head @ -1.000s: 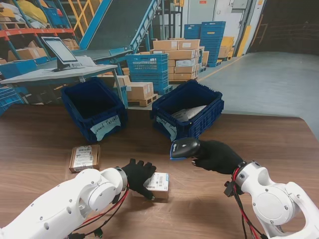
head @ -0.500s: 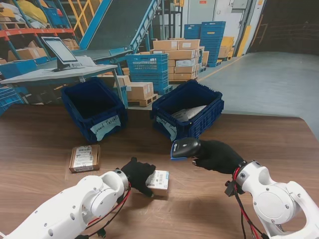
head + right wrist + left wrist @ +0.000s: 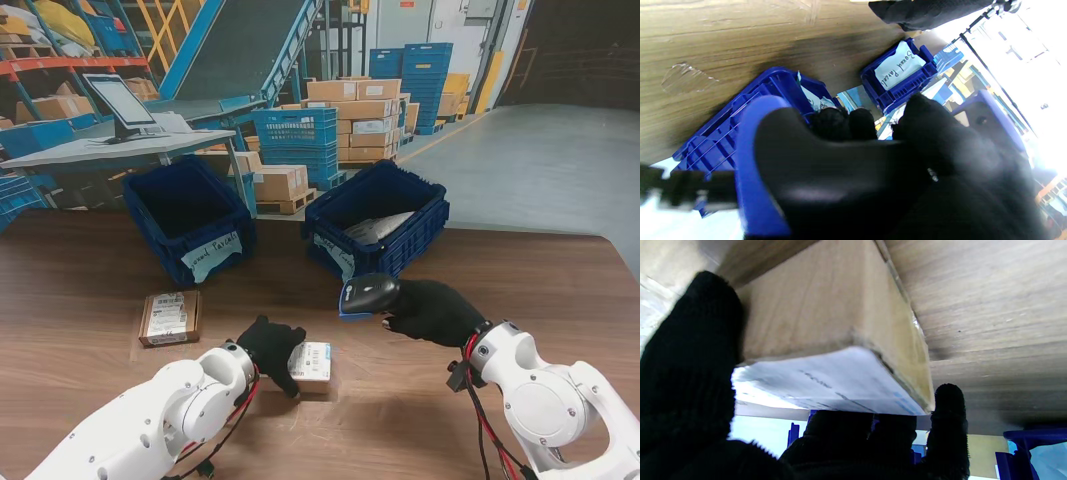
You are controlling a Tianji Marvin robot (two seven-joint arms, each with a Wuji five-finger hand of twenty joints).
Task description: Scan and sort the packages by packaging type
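A small cardboard box (image 3: 312, 364) with a white label on top sits near the table's front middle, and my left hand (image 3: 272, 348) in a black glove is shut on it. The left wrist view shows the box (image 3: 826, 316) close up, thumb on one side and fingertips (image 3: 948, 406) past its far edge. My right hand (image 3: 428, 312) is shut on a black and blue barcode scanner (image 3: 366, 295), held a little above the table to the right of the box. The scanner (image 3: 813, 173) fills the right wrist view.
Two blue crates stand at the table's far side: a left crate (image 3: 190, 222) with a handwritten label and a right crate (image 3: 378, 228) holding a grey bag. A second labelled cardboard box (image 3: 169, 317) lies flat on the table to the left.
My left hand has drawn the box slightly farther from me and to the left, closing tighter around it. The scanner hand has barely shifted.
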